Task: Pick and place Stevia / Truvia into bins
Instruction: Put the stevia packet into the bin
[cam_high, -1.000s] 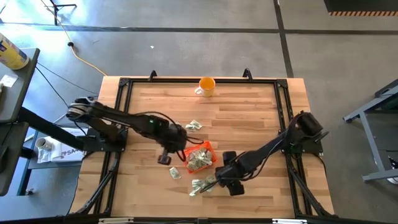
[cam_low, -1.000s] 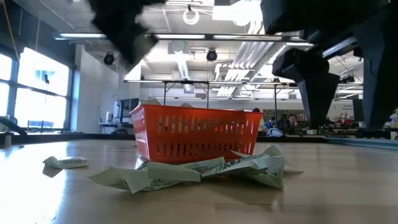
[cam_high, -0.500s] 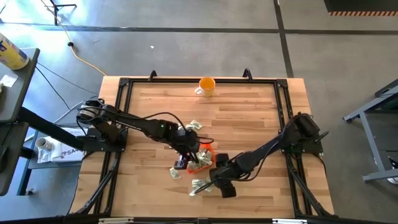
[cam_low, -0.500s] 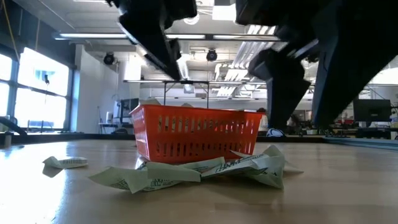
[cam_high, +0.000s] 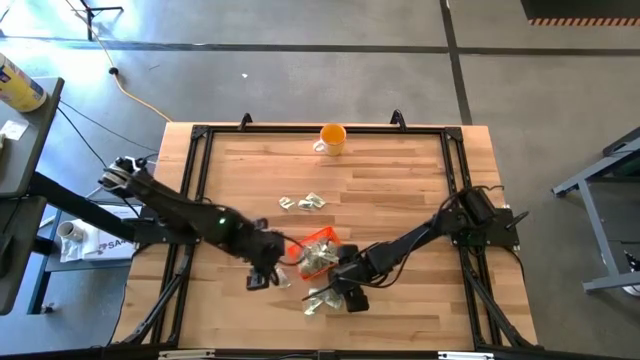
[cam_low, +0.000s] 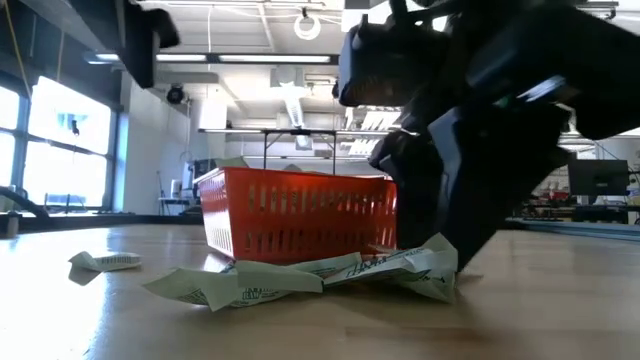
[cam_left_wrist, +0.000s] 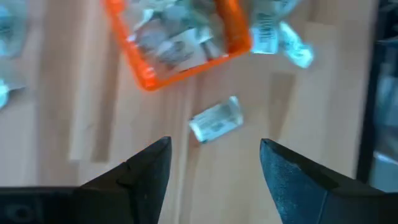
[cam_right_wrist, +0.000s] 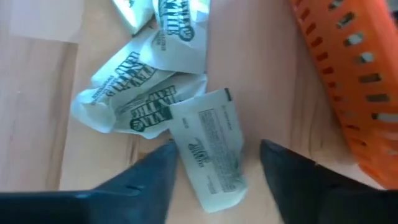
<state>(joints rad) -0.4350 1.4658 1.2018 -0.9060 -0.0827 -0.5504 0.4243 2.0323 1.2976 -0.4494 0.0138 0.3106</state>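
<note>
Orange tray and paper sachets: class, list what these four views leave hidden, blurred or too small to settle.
- High view: the count of pale green-and-white paper sachets inside the shallow orange-red plastic tray is too small to tell, and the right gripper covers part of the loose pile.
- Low view: the tray's slatted wall hides its contents; a dark arm blocks its right end.
- Left wrist view: blur makes the lone sachet's print unreadable.
- Right wrist view: the tray is cut off by the edge.

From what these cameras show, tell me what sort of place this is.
Probably a robotics lab in an open industrial hall: a polished concrete floor around the wooden table, exposed ceiling pipes and strip lights, and desks with monitors in the background.
</note>
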